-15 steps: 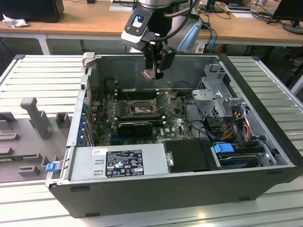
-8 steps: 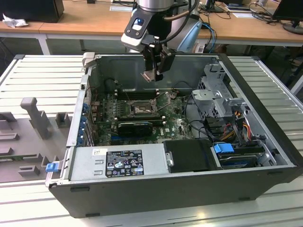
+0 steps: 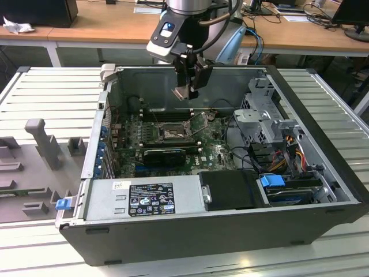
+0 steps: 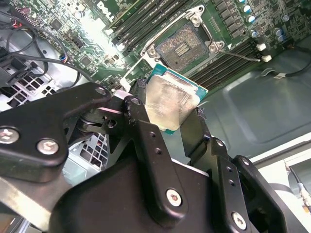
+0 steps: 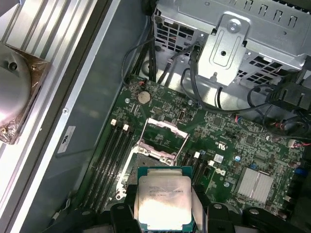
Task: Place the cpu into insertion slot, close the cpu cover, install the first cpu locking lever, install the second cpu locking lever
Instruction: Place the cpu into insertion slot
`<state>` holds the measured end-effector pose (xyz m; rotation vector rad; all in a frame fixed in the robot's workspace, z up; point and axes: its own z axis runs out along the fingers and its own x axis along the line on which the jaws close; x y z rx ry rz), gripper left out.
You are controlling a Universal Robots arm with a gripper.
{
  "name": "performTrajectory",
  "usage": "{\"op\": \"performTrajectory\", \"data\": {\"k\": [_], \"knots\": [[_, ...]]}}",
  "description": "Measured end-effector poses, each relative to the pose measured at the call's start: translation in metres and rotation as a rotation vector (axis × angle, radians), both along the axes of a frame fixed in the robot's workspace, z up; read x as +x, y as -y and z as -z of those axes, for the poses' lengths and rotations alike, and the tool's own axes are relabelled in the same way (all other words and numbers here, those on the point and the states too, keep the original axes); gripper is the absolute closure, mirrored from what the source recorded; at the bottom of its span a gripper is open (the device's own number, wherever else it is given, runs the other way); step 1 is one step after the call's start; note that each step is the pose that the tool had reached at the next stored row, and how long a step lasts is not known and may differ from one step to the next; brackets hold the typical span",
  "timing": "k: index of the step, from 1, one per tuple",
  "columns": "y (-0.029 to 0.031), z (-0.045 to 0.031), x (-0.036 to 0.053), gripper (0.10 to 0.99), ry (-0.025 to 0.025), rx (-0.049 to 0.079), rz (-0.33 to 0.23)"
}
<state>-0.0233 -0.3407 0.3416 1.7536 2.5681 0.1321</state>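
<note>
pinching the cpu (image 4: 171, 104) by its edges in the gripper (image 3: 189, 86), well above the insertion slot (image 4: 183, 46) near the motherboard's (image 3: 214, 154) far edge. looks tilted in the jaws though, so could easily go down crooked and mash the socket pins.

cpu (image 4: 171, 101) in tool (image 4: 168, 112) near insertion slot (image 4: 181, 45)
</note>
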Motion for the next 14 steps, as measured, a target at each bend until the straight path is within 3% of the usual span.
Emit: {"op": "performTrajectory", "data": {"k": [14], "knots": [[0.0000,0.0011,0.0000,0.561,0.0000,0.000,0.051]]}}
